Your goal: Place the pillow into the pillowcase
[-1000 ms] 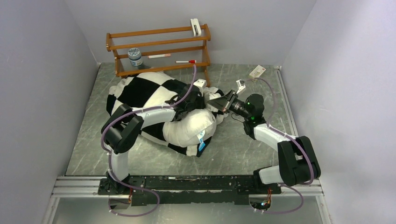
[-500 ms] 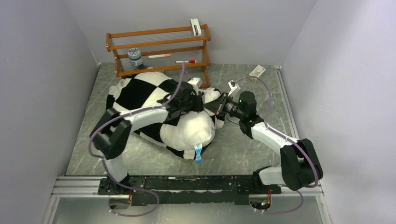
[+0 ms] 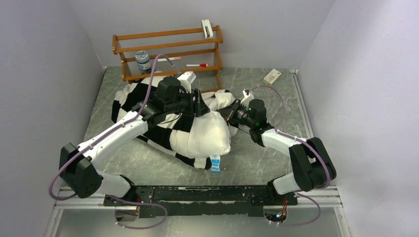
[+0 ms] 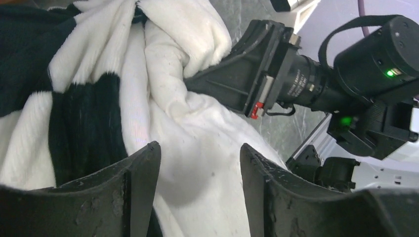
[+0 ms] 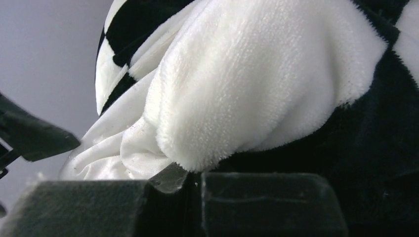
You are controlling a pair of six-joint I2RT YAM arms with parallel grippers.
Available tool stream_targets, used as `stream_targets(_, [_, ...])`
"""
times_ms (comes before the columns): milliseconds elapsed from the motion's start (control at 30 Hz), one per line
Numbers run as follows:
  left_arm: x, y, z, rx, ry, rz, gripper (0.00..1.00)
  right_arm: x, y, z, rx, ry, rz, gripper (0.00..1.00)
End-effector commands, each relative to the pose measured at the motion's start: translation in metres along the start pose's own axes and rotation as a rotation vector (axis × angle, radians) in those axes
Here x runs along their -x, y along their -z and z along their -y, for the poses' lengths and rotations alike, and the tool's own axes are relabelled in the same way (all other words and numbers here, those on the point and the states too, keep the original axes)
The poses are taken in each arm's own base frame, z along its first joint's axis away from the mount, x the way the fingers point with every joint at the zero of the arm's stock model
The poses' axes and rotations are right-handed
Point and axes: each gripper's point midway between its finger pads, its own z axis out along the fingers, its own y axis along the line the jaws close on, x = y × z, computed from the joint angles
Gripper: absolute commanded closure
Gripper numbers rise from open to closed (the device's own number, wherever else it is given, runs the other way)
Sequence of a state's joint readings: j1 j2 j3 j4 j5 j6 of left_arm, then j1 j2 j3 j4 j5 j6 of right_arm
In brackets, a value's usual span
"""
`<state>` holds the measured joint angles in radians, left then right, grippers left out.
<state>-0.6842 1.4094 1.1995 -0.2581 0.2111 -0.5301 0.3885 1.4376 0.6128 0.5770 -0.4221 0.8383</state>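
The white pillow (image 3: 205,133) lies mid-table, its far half inside the black-and-white checkered pillowcase (image 3: 141,96). Its blue-and-white tag (image 3: 216,163) rests on the table at the near corner. My left gripper (image 3: 198,106) hovers over the pillow's far edge, open, with bare white pillow (image 4: 197,148) between its fingers (image 4: 143,182). My right gripper (image 3: 229,115) is at the pillow's right end, shut on a plush white fold of the pillowcase (image 5: 237,98). In the left wrist view the right gripper (image 4: 225,81) has its tips buried in that fold. In its own view the right gripper (image 5: 197,185) stands jaws together.
A wooden rack (image 3: 168,49) stands at the back with a jar (image 3: 143,60), a red-capped marker (image 3: 196,64) and a white object (image 3: 207,28) on top. A small box (image 3: 272,76) lies at the back right. Grey walls close in on both sides.
My left gripper opened and pulled back toward the rack, its arm swinging out to the left. The right gripper moved left, still shut on the fabric. The pillow settled lower, tag on the table.
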Motion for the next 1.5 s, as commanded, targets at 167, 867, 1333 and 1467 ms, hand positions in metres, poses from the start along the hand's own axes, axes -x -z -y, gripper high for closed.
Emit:
stream_targets(167, [-0.006,0.042,0.01,0.138,-0.256,-0.069,0.18,0.026,-0.02,-0.021,0.031,-0.01,0.057,1.0])
stream_targets(867, [-0.094,-0.029,-0.032,0.609,-0.681,-0.235,0.21,0.045,-0.029,-0.039,0.045,-0.014,0.085,1.0])
stream_targets(1333, [-0.013,-0.022,-0.111,0.538,-0.354,-0.051,0.95,0.077,0.047,0.009,-0.288,0.078,0.207,0.54])
stream_targets(1467, [-0.012,-0.027,-0.122,0.521,-0.305,-0.062,0.95,0.066,0.064,0.019,-0.327,0.049,0.239,0.53])
